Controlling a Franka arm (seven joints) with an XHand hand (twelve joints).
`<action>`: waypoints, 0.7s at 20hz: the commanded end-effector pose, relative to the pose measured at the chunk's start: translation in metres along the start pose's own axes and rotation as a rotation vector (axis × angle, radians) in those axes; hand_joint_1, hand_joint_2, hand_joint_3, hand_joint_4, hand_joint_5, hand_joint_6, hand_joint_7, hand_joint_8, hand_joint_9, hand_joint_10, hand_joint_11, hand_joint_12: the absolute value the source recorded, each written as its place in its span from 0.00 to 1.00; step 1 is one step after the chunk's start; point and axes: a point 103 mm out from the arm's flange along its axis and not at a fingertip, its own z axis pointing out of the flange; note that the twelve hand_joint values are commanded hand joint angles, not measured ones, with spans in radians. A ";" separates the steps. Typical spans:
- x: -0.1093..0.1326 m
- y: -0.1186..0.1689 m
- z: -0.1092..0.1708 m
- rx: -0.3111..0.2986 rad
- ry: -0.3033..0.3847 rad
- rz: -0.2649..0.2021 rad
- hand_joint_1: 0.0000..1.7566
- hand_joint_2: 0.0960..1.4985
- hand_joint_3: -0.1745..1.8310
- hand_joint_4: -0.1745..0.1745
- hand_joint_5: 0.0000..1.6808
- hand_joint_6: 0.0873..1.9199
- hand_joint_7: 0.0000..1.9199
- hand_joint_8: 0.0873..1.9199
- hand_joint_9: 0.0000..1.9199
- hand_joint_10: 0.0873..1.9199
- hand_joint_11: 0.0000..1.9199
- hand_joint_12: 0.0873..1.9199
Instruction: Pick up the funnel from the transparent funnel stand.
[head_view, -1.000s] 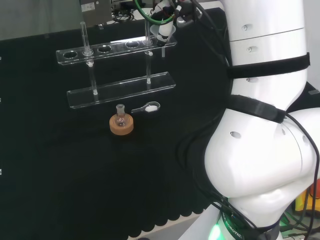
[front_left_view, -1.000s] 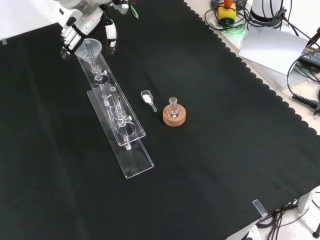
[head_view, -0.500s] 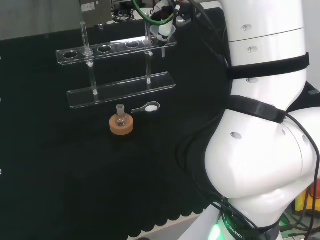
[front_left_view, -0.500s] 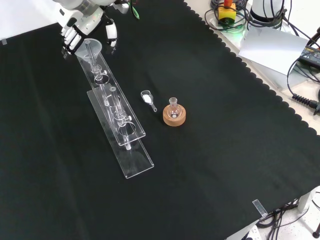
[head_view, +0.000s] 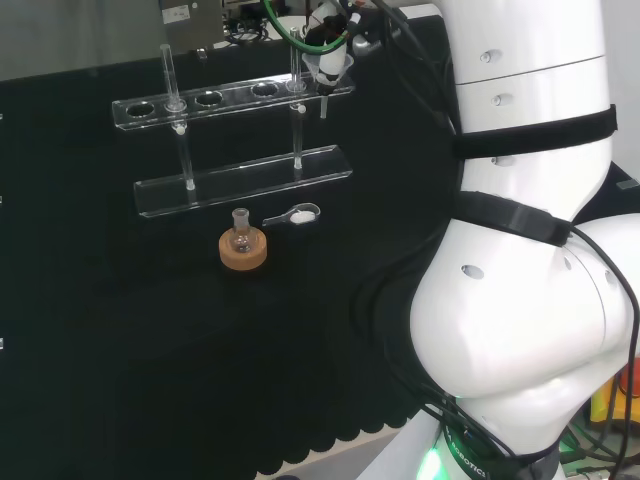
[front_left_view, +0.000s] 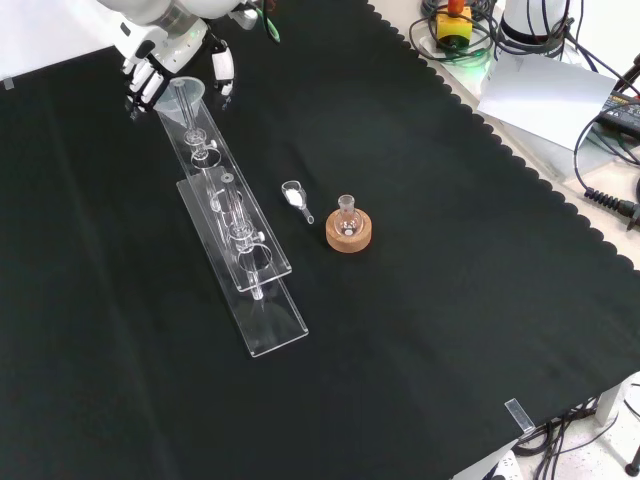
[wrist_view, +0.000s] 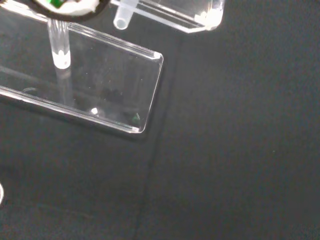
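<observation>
1. The funnel (front_left_view: 186, 97) sits at the far end of the clear stand (front_left_view: 232, 232), with its thin tube going down through a hole in the top shelf. The hole keeps it standing straight up, so it cannot roll away.

2. The hand (front_left_view: 160, 55) is right at the funnel. In the front view its fingers (front_left_view: 148, 78) curl down on one side of the wide cup and the thumb (front_left_view: 222, 70) hangs on the other side. I think it is closing around the cup to grab it, but I cannot be sure it is touching yet.

3. The funnel is see-through, with a wide round top and a long skinny tube. In the head view its cup (head_view: 326, 68) looks pale and sits at the right end of the top shelf.

4. The stand has two long clear shelves, one above the other, on thin clear posts. The top shelf has a row of round holes.

5. The stand rests on the worktop (front_left_view: 450, 300), which is covered in black cloth.

6. Near the stand is a small glass flask on a cork ring (front_left_view: 349, 232), and a little spoon (front_left_view: 296, 198) lies beside it. They are well apart from the hand.
</observation>
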 end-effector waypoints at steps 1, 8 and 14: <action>-0.001 -0.002 -0.003 -0.030 -0.022 0.005 0.46 0.43 0.37 0.49 0.19 0.00 0.03 0.30 0.30 0.30 0.13 0.71; -0.003 -0.008 -0.009 -0.034 0.013 -0.015 0.45 0.41 0.37 0.48 0.17 0.00 0.01 0.28 0.25 0.30 0.12 0.71; -0.007 -0.010 -0.006 0.002 0.037 -0.028 0.41 0.40 0.36 0.48 0.13 0.00 0.00 0.22 0.16 0.33 0.10 0.72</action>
